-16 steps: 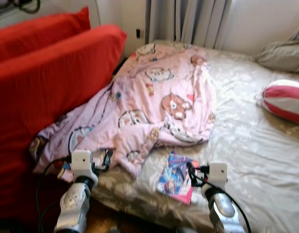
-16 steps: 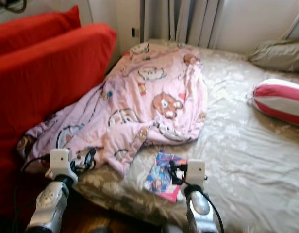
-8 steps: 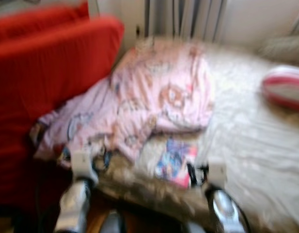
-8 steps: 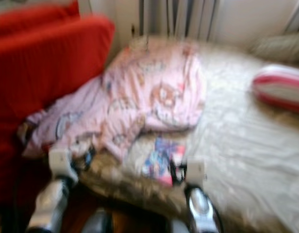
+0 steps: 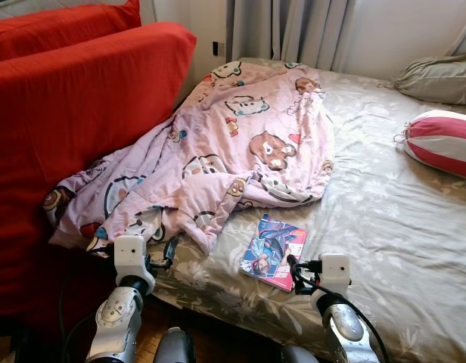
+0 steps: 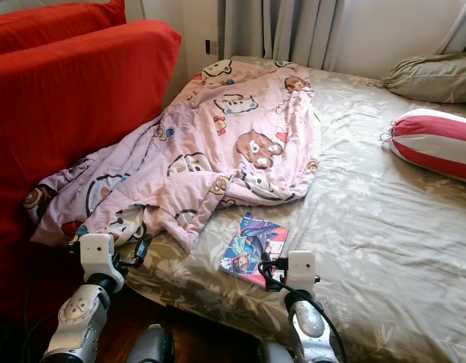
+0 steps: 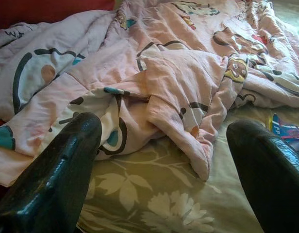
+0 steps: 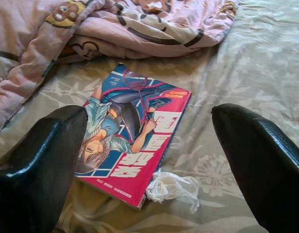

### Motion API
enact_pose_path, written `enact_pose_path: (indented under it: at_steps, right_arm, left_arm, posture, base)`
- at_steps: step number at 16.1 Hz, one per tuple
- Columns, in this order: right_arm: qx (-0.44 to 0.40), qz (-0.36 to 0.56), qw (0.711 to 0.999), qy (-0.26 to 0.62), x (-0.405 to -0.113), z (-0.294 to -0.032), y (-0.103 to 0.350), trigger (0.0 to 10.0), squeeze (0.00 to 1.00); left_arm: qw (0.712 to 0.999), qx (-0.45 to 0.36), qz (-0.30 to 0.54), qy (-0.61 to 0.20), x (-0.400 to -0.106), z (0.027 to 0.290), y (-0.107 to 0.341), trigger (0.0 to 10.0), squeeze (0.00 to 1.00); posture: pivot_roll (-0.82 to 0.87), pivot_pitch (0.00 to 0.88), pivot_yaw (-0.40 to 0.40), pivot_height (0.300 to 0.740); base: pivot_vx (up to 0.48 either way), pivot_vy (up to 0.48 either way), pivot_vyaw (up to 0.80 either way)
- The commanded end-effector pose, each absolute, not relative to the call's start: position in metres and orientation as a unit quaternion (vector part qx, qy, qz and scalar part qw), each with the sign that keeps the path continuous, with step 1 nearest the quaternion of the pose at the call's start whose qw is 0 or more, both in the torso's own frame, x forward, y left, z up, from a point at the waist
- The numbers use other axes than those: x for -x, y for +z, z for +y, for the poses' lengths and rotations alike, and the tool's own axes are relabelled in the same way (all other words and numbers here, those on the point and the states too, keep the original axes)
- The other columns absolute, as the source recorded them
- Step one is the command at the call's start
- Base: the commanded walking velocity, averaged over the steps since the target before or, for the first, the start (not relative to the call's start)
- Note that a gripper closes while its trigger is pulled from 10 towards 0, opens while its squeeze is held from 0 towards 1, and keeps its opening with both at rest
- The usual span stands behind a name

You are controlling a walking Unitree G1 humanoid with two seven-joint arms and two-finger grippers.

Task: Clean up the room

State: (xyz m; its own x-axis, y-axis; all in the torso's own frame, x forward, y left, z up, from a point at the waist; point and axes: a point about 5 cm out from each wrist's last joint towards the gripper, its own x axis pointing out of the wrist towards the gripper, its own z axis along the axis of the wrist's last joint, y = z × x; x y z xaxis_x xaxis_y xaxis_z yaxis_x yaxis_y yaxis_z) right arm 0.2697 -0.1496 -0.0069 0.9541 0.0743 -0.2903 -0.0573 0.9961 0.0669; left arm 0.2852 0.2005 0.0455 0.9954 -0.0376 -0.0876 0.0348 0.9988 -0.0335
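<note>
Far left: big red fabric sofa (image 5: 74,113), its cushions standing against the bed's edge. Spilling from the sofa side across the bed: crumpled pink blanket with cartoon bear prints (image 5: 240,144), one corner hanging over the near edge. Low at the near edge, just below that hanging corner: left pincer (image 7: 159,170), black fingers (image 7: 52,170) spread wide, gripping nothing, pointed at blanket folds and flowered sheet. Underneath everything: bed with olive-beige floral sheet (image 5: 384,219). Further right, flat on the sheet just beside the blanket's lower hem: glossy comic book with a blue and pink cover (image 8: 135,131), touching neither pincer. Tucked against the book's near corner: small scrap of crumpled clear plastic (image 8: 174,187). Just short of the book, near the bed's edge: right pincer (image 8: 149,160), fingers (image 8: 261,160) also wide apart and empty, book lying between them in the wrist view. Far right, well apart from the book: red-and-white striped bolster cushion (image 5: 443,142); behind it, olive-grey pillow (image 5: 437,78) by the wall. At the back: grey curtains (image 5: 293,30).
</note>
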Motion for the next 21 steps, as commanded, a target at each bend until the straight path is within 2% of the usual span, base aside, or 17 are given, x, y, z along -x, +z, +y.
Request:
enact_pose_path:
  at_steps: [1, 2, 15, 18, 21]
  right_arm:
    - [-0.022, 0.142, 0.989, 0.037, -0.269, -0.149, -0.006, 10.0, 0.0]
    - [-0.025, 0.142, 0.989, 0.035, -0.269, -0.15, -0.006, 10.0, 0.0]
    - [-0.026, 0.16, 0.987, 0.012, -0.268, -0.153, -0.01, 10.0, 0.0]
    - [-0.069, 0.219, 0.973, -0.026, -0.265, -0.162, -0.021, 10.0, 0.0]
    - [-0.092, 0.228, 0.968, -0.046, -0.27, -0.168, -0.02, 10.0, 0.0]
  left_arm:
    - [0.998, 0.02, 0.053, -0.018, -0.285, 0.2, 0.043, 10.0, 0.0]
    - [0.998, 0.02, 0.054, -0.019, -0.285, 0.2, 0.043, 10.0, 0.0]
    - [0.998, 0.022, 0.048, -0.023, -0.286, 0.199, 0.045, 10.0, 0.0]
    - [0.999, 0.027, 0.035, -0.027, -0.285, 0.197, 0.048, 10.0, 0.0]
    - [0.998, 0.026, 0.034, -0.034, -0.284, 0.196, 0.049, 10.0, 0.0]
  posture:
    - [0.03, 0.072, -0.04, 0.64]
    - [0.03, 0.071, -0.041, 0.64]
    - [0.03, 0.079, -0.038, 0.64]
    - [0.04, 0.091, -0.035, 0.64]
    - [0.05, 0.105, -0.033, 0.64]
  base:
    - [0.0, 0.0, 0.77]
    - [0.266, 0.0, 0.76]
    - [0.301, 0.0, 0.0]
    - [0.0, 0.0, 0.0]
    - [0.0, 0.0, 0.0]
